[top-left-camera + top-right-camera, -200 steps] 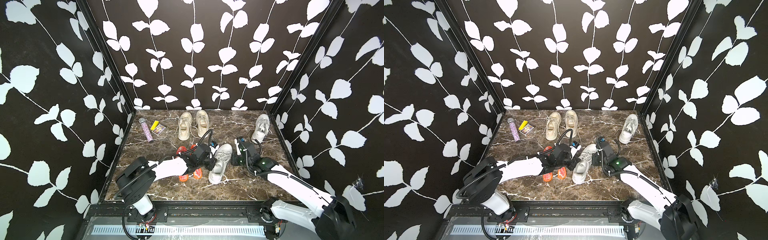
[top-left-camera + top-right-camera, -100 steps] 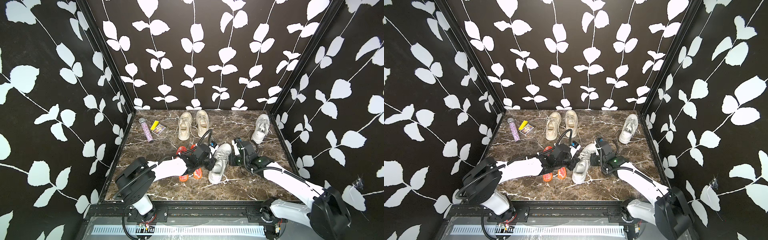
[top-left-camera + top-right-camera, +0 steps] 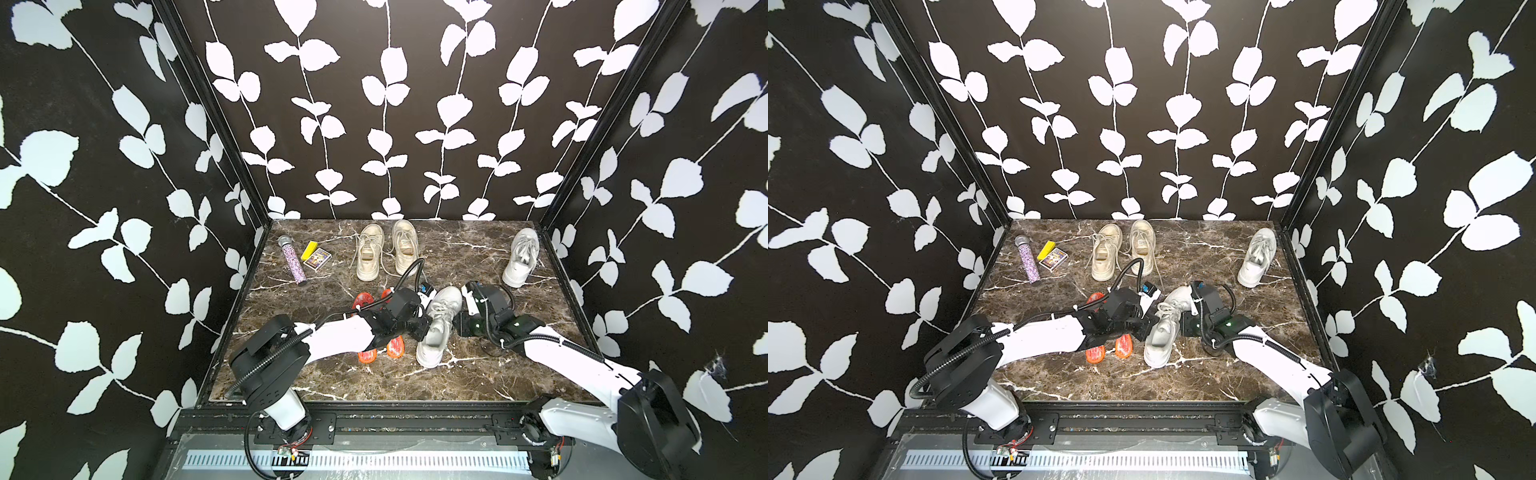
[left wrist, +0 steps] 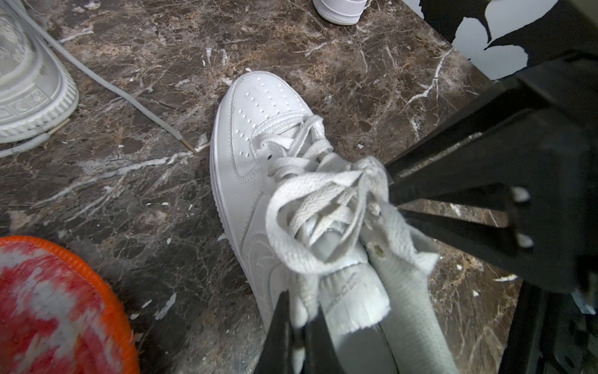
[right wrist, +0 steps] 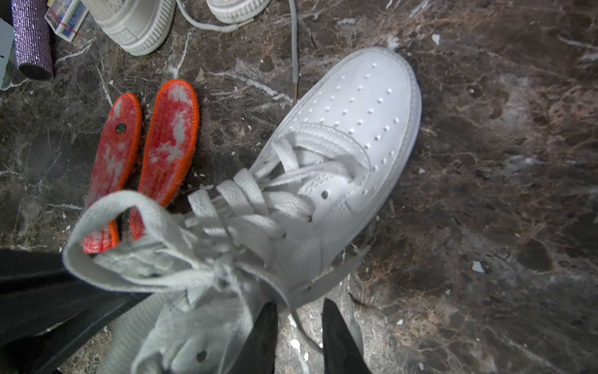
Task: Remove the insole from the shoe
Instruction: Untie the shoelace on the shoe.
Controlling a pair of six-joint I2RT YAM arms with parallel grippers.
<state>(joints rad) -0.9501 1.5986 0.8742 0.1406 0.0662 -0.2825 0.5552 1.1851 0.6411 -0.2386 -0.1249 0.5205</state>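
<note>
Right jaws, newly parted slightly, reach the white sneaker's (image 3: 438,328) 3 o'clock for its lace; left jaws keep pinching its lace (image 4: 299,289).

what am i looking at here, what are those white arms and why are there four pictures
Two white robot arms, each ending in a black two-fingered gripper, work over a marble table. Two pictures come from a camera head above; the two close-ups come from cameras on the wrists. On the table lie a white sneaker between the arms, a second white sneaker at the back, a beige pair, two orange insoles, a purple glitter tube and a small box. The left gripper is shut on the white sneaker's lace. The right gripper is open close by, gripping nothing. A grey strip shows at the shoe's opening; whether that is the insole I cannot tell.
</note>
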